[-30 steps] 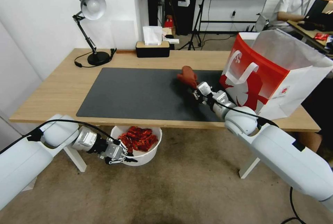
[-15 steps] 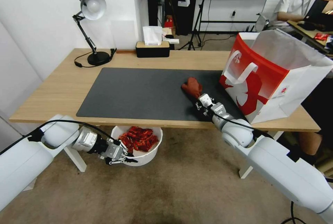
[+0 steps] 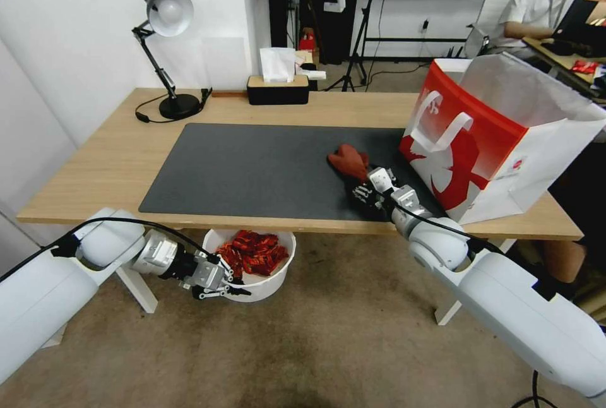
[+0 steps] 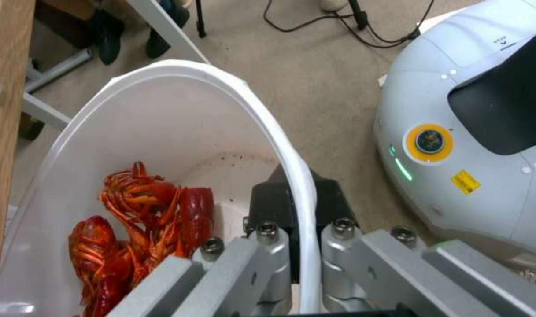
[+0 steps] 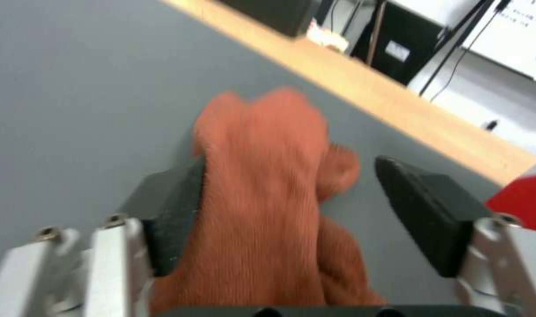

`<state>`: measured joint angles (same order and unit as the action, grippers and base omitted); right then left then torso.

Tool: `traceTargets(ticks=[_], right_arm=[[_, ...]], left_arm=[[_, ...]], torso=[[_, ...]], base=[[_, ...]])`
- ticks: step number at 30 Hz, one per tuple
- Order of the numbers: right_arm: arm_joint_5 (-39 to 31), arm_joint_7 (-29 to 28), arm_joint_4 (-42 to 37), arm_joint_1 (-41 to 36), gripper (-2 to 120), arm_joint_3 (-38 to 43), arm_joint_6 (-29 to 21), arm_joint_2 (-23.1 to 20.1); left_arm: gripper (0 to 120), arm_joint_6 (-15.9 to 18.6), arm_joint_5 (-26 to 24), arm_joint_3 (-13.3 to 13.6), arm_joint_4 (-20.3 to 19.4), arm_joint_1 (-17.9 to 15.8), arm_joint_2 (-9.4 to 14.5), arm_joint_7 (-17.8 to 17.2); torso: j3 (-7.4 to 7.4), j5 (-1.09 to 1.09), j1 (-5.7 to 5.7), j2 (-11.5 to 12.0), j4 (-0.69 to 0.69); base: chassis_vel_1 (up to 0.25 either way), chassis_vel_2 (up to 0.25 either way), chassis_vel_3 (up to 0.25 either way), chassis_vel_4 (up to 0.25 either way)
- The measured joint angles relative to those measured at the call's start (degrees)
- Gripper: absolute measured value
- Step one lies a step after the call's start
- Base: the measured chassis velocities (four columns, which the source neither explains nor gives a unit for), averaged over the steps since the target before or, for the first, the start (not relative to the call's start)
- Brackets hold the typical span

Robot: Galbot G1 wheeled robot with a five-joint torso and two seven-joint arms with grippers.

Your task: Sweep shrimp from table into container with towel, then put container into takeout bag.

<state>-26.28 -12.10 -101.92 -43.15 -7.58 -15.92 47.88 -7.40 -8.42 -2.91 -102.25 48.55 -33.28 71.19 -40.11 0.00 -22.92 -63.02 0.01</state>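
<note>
The round white container (image 3: 273, 283) hangs below the table's (image 3: 101, 162) front edge, with several red-orange shrimp (image 3: 252, 253) piled inside. My left gripper (image 3: 221, 285) is shut on its near rim; the left wrist view shows the rim (image 4: 221, 79) pinched between the pads of the left gripper (image 4: 301, 190), beside the shrimp (image 4: 138, 211). The rust-red towel (image 3: 347, 160) lies on the dark mat (image 3: 252, 168). My right gripper (image 3: 372, 185) is open at its near end. In the right wrist view the towel (image 5: 262, 176) lies between the spread fingers (image 5: 426, 211). The takeout bag (image 3: 480, 136) stands open at the right.
A black desk lamp (image 3: 165, 48) and a tissue box (image 3: 278, 86) stand along the table's far edge. White table legs (image 3: 136, 288) flank the container. Brown carpet (image 3: 315, 345) lies below it.
My right gripper brought the towel down and nearer onto the mat, then opened and let it go. The left gripper and container have not moved.
</note>
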Motion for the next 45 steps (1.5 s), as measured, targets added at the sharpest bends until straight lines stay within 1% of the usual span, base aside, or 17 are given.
traceTargets(ticks=[3, 4, 7, 8, 10, 11, 12, 15, 16, 18, 19, 21, 22, 24, 31, 35, 45], right_arm=[[-0.14, 1.37, -4.68, -4.63, 94, 5.46, 2.28, -0.35], [-0.14, 1.37, -4.68, -4.63, 94, 5.46, 2.28, -0.35], [0.24, 3.47, -10.52, -13.06, 99, 12.84, 6.91, -1.55], [0.24, 3.47, -10.52, -13.06, 99, 12.84, 6.91, -1.55], [0.64, 4.48, -12.96, -17.55, 100, 16.85, 9.7, -1.96], [1.1, 5.26, -15.18, -23.06, 100, 20.93, 13.41, -2.17], [1.1, 5.26, -15.18, -23.06, 100, 20.93, 13.41, -2.17], [3.41, 5.2, -18.37, -33.84, 100, 26.51, 21.12, -1.18], [3.41, 5.2, -18.37, -33.84, 100, 26.51, 21.12, -1.18], [6.88, 5.16, -19.02, -42.02, 100, 29.81, 27.71, 1.44], [6.88, 5.16, -19.02, -42.02, 100, 29.81, 27.71, 1.44], [10.43, 4.94, -18.97, -48.45, 100, 31.42, 34.2, 4.73], [10.43, 4.94, -18.97, -48.45, 100, 31.42, 34.2, 4.73], [12.56, 3.71, -18.27, -51.86, 100, 31.52, 38.67, 7.22], [15.14, 1.28, -14.3, -56.08, 100, 31.27, 44.74, 12.61], [15.79, 0.91, -12.21, -56.77, 100, 31.22, 46.17, 13.64], [16.3, -0.49, -9.92, -56.39, 100, 31.1, 46.03, 14.19]], left_arm=[[0, 0.01, 0.0, -0.12, -0.16, 0.1, 0.04, -0.02], [0, 0.01, 0.0, -0.12, -0.16, 0.1, 0.04, -0.02], [0, 0.05, 0.0, -0.24, -0.27, 0.13, 0.04, -0.02], [0, 0.05, 0.0, -0.24, -0.27, 0.13, 0.04, -0.02], [0, 0.05, 0.0, -0.37, -0.3, 0.29, 0.09, -0.03], [0, 0.05, 0.0, -0.42, -0.31, 0.35, 0.14, -0.03], [0, 0.05, 0.0, -0.42, -0.31, 0.35, 0.14, -0.03], [0, -0.02, -0.01, -0.8, -0.34, 0.64, 0.11, -0.04], [0, -0.02, -0.01, -0.8, -0.34, 0.64, 0.11, -0.04], [0, -0.17, -0.01, -1.27, -0.36, 1.19, 0.1, -0.04], [0, -0.17, -0.01, -1.27, -0.36, 1.19, 0.1, -0.04], [0, -0.35, -0.01, -1.79, -0.51, 1.87, 0.11, -0.04], [0, -0.35, -0.01, -1.79, -0.51, 1.87, 0.11, -0.04], [0, -0.43, -0.02, -2.09, -0.72, 2.32, 0.13, -0.04], [0, -0.45, 0.13, -2.34, -1.08, 2.96, -0.17, -0.05], [0, -0.45, 0.36, -2.35, -1.08, 3.04, -0.45, -0.06], [0, -0.4, 0.81, -2.27, -0.73, 3.32, -0.98, -0.11]], torso=[[0.0, 0.0, 0.0, 0.0, 0.01], [0.0, 0.0, 0.0, 0.0, 0.01], [0.0, 0.0, 0.0, 0.0, -0.02], [0.0, 0.0, 0.0, 0.0, -0.02], [0.01, 0.0, 0.0, -0.01, -0.01], [0.01, -0.01, 0.01, 0.0, -0.02], [0.01, -0.01, 0.01, 0.0, -0.02], [0.01, -0.01, 0.01, 0.0, 0.0], [0.01, -0.01, 0.01, 0.0, 0.0], [0.01, 0.0, 0.01, -0.01, -0.02], [0.01, 0.0, 0.01, -0.01, -0.02], [0.01, 0.0, 0.01, -0.01, -0.03], [0.01, 0.0, 0.01, -0.01, -0.03], [0.01, 0.0, 0.01, -0.01, -0.02], [0.0, -0.01, 0.01, -0.01, -0.01], [0.0, 0.0, 0.01, -0.01, -0.01], [0.0, 0.0, 0.01, 0.0, -0.01]], base=[[0.0, 0.0, 0.0, 0.0], [0.0, 0.0, 0.0, 0.0], [0.0, 0.0, 0.0, 0.0], [0.0, 0.0, 0.0, 0.0], [0.0, 0.0, 0.0, 0.0], [0.0, 0.0, 0.0, 0.0], [0.0, 0.0, 0.0, 0.0], [0.0, 0.0, 0.0, 0.0], [0.0, 0.0, 0.0, 0.0], [0.0, 0.0, 0.0, 0.0], [0.0, 0.0, 0.0, 0.0], [0.0, 0.0, 0.0, 0.0], [0.0, 0.0, 0.0, 0.0], [0.0, 0.0, 0.0, 0.0], [0.0, 0.0, 0.0, 0.0], [0.0, 0.0, 0.0, 0.0], [0.0, 0.0, 0.0, 0.0]])
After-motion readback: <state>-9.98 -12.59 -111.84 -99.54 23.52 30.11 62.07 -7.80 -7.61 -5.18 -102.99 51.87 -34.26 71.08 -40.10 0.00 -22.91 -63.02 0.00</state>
